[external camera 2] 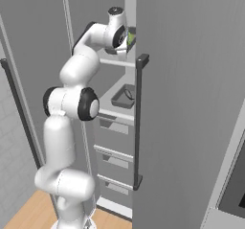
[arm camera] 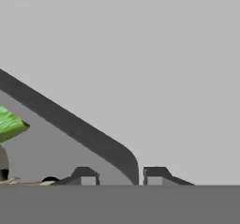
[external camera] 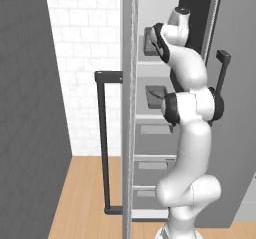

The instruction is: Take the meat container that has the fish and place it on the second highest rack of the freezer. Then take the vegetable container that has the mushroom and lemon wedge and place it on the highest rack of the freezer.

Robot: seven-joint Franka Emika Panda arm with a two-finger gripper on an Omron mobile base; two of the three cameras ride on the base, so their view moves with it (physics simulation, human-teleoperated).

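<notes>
At the open freezer (external camera: 150, 133), my arm reaches to the top rack, where the vegetable tray (arm camera: 70, 124) sits — its dark rim runs between my fingertips (arm camera: 86, 177), the lemon wedge (arm camera: 10, 124) bright green at its far side. My gripper (arm camera: 119, 176) straddles that rim with the tips a little apart; whether they grip it or have let go, I cannot tell. One rack down, the fish tray (external camera 2: 124, 96) already lies on its shelf, a dark sliver inside it. So I judge this the second placement, at or near release. Next I would need to part the fingers fully and draw straight back without dragging the rim — a snag could pull the tray off the shelf. Below are pale shelves and grey drawers (external camera 2: 112, 127); the door (external camera: 129, 108) stands swung out with its long dark handle (external camera: 103, 143), white tiled wall (external camera: 85, 43) and wooden floor (external camera: 85, 193) beyond.
</notes>
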